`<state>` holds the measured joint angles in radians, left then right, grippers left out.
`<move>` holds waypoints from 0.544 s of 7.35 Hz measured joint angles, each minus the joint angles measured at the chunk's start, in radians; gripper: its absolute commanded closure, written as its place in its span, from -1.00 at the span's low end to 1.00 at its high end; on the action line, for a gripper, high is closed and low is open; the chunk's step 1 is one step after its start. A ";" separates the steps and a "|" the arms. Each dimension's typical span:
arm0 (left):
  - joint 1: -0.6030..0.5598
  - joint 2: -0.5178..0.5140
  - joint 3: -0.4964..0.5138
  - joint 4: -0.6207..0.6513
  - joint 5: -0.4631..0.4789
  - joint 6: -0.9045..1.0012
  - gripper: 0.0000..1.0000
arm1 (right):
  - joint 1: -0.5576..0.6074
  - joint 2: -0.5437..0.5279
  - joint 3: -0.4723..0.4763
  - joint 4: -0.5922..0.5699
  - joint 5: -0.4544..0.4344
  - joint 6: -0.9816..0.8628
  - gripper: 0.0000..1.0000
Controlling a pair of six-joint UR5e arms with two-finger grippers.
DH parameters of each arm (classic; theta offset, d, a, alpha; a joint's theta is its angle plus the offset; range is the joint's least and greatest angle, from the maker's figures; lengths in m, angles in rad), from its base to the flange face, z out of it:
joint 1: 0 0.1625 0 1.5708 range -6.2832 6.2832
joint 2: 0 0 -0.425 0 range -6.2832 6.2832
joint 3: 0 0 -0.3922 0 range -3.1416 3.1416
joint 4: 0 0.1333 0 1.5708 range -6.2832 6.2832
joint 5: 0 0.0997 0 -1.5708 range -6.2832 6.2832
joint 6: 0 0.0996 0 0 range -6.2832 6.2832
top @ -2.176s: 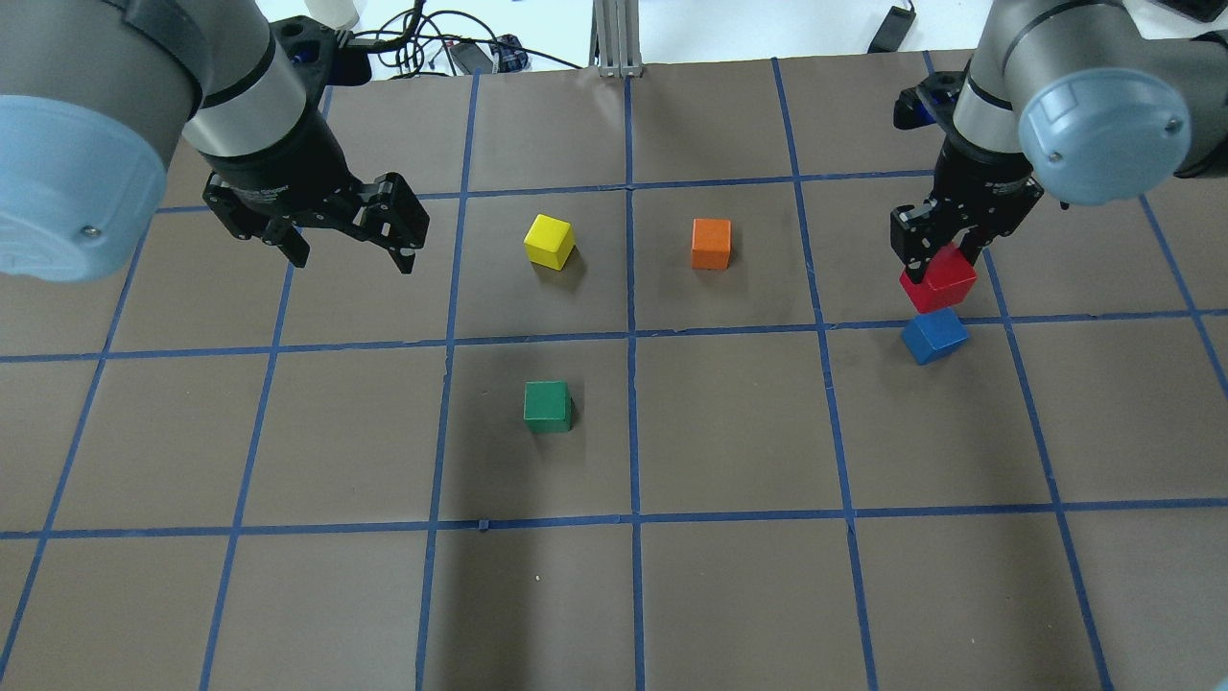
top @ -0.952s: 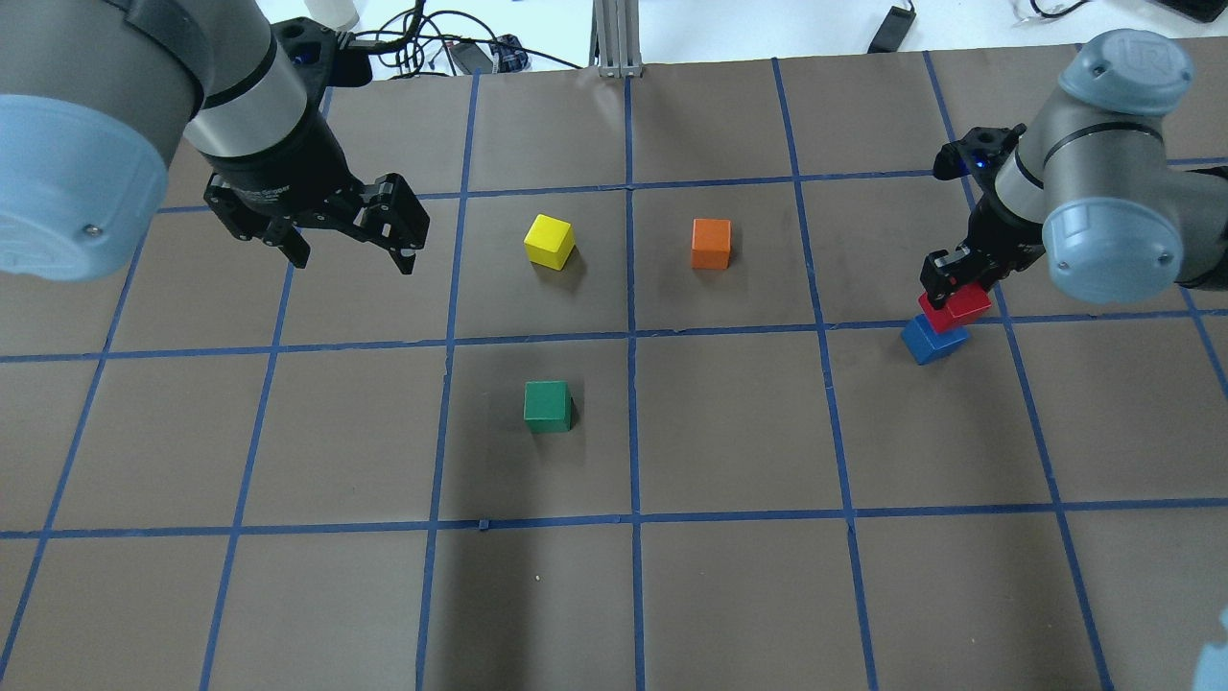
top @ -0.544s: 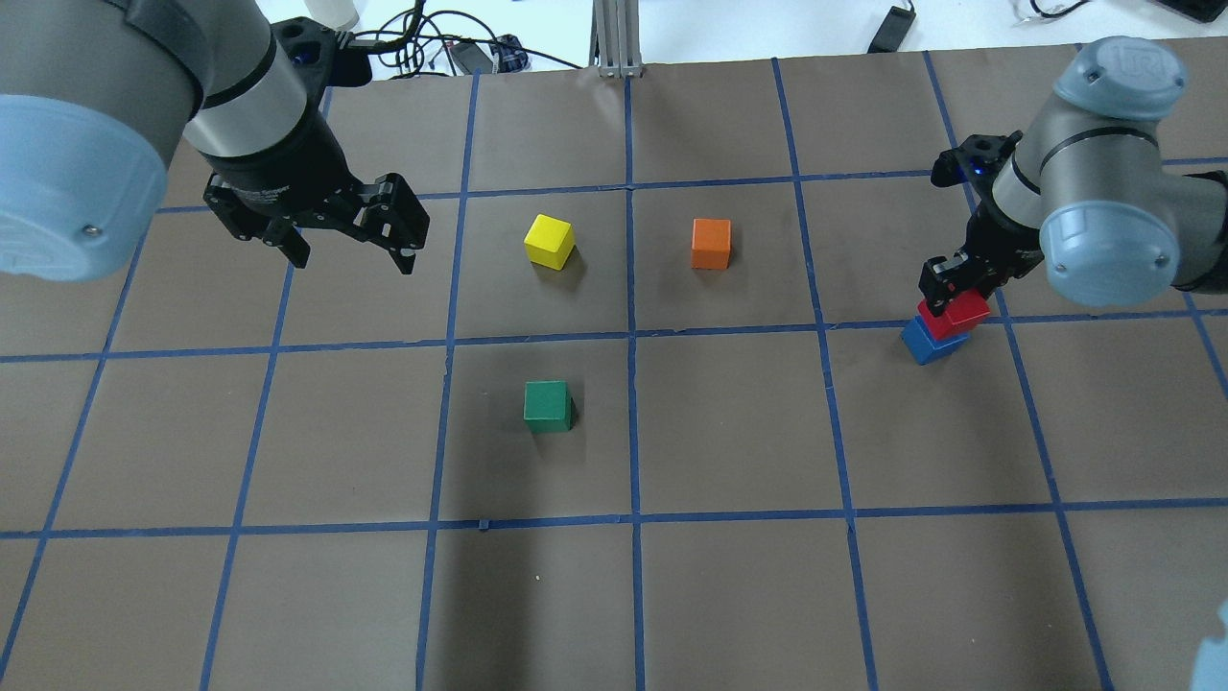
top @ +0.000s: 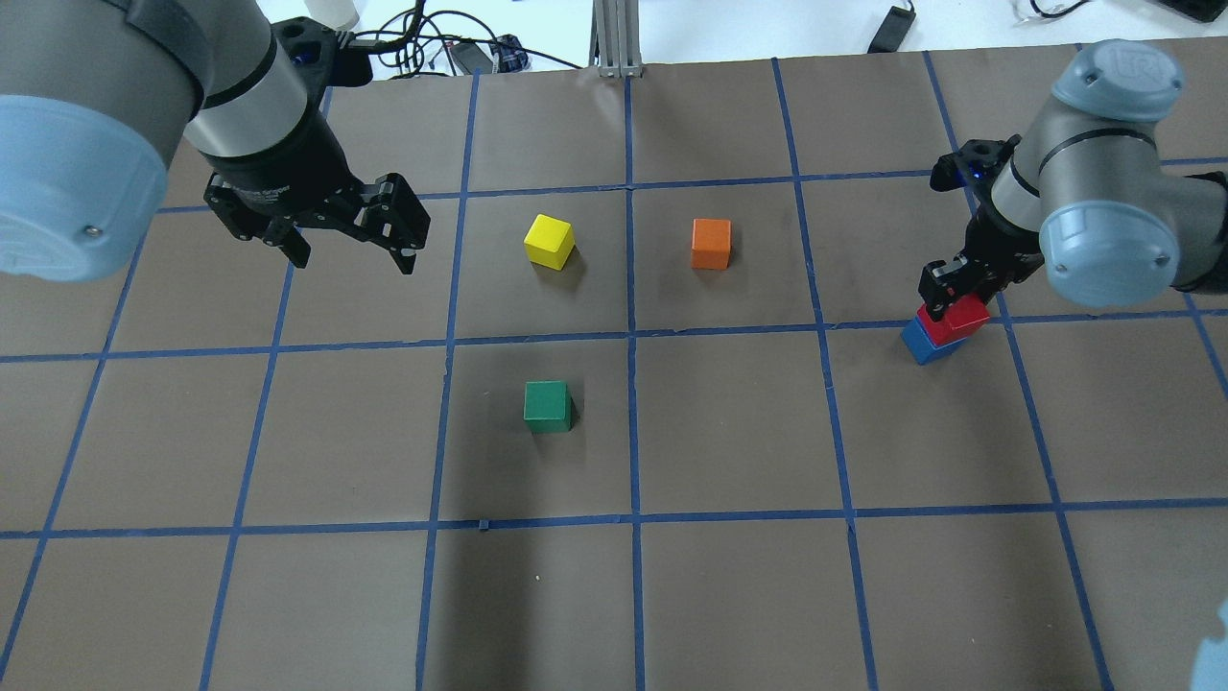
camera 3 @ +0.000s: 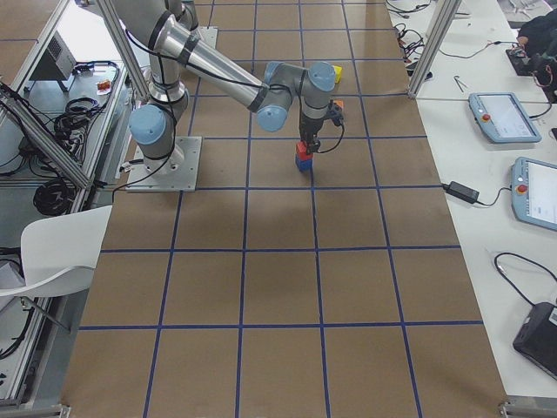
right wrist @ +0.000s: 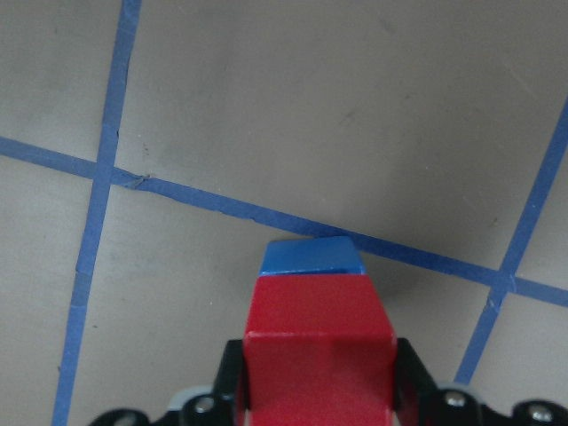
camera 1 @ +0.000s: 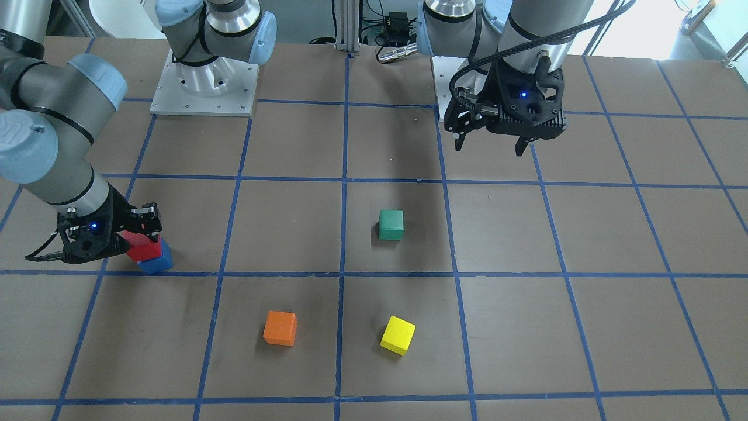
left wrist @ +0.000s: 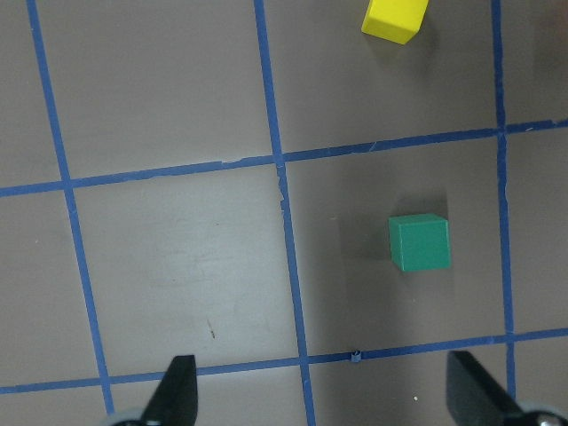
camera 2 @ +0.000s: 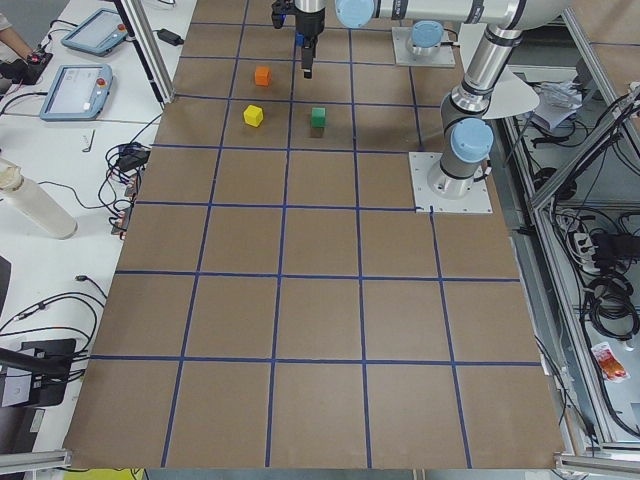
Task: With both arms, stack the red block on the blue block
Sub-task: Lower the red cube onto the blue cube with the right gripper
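Status: my right pincer (top: pixel 952 292) is clamped on the red block (top: pixel 956 319), one finger on each side face, as my right wrist view confirms. The red block is directly over the blue block (top: pixel 922 344), near my right-hand edge beside a tape line. The front-facing view shows no gap between the two; I judge them touching, though I cannot confirm full contact. Alignment is not perfect: a strip of blue shows beyond red's far edge in the wrist view. Judged progress: placement essentially made. What is left is release and a clear lift off. My left pincer (top: pixel 353 255) hangs with its fingers spread and nothing in it, well apart from the stack, so it has no visible part in the stack at this moment. The surface (top: pixel 729 432) is brown paper, gridded with blue tape. It also carries a green cube (top: pixel 547 405), a yellow cube (top: pixel 549 240) and an orange cube (top: pixel 711 243), all well apart from the stack. Room: cables (top: pixel 432 48) and an aluminium post (top: pixel 619 38) at the far edge, teach pendants (camera 3: pixel 500 117) on a white bench, and a white chair (camera 3: pixel 61 248) beside my base.
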<state>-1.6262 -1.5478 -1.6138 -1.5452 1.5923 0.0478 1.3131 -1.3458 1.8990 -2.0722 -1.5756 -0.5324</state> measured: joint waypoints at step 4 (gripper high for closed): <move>0.000 -0.001 0.000 0.002 0.001 0.000 -1.00 | 0.000 0.017 -0.006 -0.018 0.001 0.003 0.34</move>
<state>-1.6264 -1.5486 -1.6138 -1.5433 1.5933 0.0476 1.3131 -1.3293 1.8931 -2.0906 -1.5747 -0.5298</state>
